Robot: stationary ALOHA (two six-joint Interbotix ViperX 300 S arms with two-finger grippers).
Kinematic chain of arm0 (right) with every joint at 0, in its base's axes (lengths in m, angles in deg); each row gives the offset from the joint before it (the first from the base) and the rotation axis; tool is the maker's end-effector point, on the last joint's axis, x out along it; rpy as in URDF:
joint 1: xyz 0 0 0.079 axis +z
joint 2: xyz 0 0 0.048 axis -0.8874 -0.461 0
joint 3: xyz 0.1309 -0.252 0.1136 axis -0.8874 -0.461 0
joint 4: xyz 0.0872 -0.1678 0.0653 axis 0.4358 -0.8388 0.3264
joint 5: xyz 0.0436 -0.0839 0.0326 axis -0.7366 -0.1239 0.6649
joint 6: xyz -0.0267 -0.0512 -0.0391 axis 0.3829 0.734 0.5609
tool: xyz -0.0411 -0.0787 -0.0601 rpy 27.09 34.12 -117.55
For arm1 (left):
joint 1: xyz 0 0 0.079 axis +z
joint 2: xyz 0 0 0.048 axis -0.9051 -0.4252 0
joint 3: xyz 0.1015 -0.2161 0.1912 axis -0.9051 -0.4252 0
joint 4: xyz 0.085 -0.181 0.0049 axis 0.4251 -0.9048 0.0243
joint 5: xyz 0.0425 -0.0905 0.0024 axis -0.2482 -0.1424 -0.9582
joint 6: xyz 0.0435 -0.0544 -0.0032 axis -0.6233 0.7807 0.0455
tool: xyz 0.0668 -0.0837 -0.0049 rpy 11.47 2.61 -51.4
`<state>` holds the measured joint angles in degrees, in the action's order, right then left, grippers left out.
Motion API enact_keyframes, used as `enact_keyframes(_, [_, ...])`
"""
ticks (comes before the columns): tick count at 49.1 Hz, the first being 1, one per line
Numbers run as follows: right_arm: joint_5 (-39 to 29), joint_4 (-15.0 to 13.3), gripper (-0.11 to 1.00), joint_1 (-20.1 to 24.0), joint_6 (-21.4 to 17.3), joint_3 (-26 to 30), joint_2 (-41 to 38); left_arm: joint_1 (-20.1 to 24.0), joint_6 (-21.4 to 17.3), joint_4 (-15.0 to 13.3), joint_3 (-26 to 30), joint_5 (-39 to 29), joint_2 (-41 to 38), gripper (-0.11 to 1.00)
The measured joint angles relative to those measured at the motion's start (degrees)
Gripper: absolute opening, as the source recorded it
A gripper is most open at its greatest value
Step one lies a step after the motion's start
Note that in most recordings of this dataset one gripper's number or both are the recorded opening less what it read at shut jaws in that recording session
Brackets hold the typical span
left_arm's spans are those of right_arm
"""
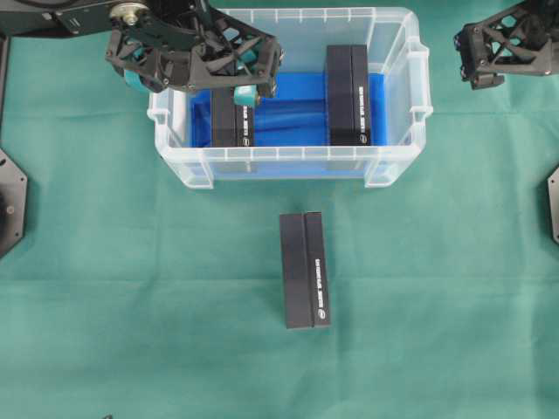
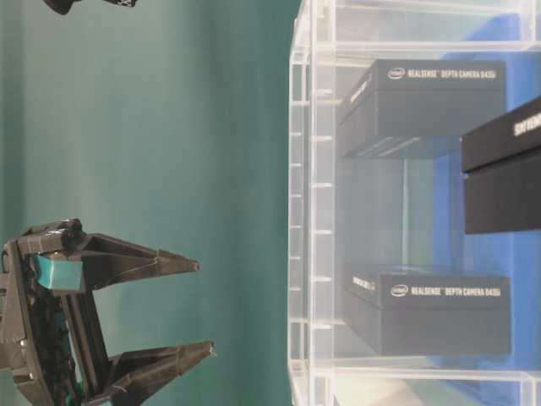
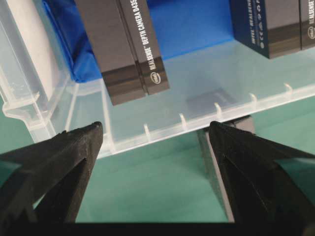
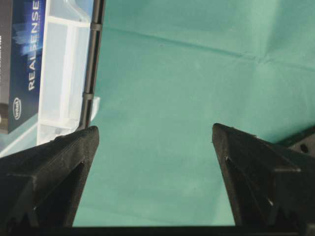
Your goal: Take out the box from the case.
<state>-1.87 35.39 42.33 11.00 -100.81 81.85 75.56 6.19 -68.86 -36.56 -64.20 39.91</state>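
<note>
Two dark boxes lie in the case (image 1: 397, 87), upper middle; the left box (image 1: 230, 118) sits under the left claw (image 1: 247, 92), spread wide. It looks light, rigid and smooth: pinch its long sides. The right claw (image 1: 479, 80) gapes, upper right. Another box (image 1: 306, 271) rests on the surface (image 1: 105, 305).

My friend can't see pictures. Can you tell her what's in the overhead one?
Two black boxes stand in the case; a third box lies on the green cloth. The open left gripper hovers over one.
</note>
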Motion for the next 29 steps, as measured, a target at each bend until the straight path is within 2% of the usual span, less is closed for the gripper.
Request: enact_keyframes(29, [0.0, 0.0, 0.91, 0.35, 0.0, -0.09, 0.0, 0.0, 0.97, 0.44, 0.0, 0.0, 0.0, 0.92])
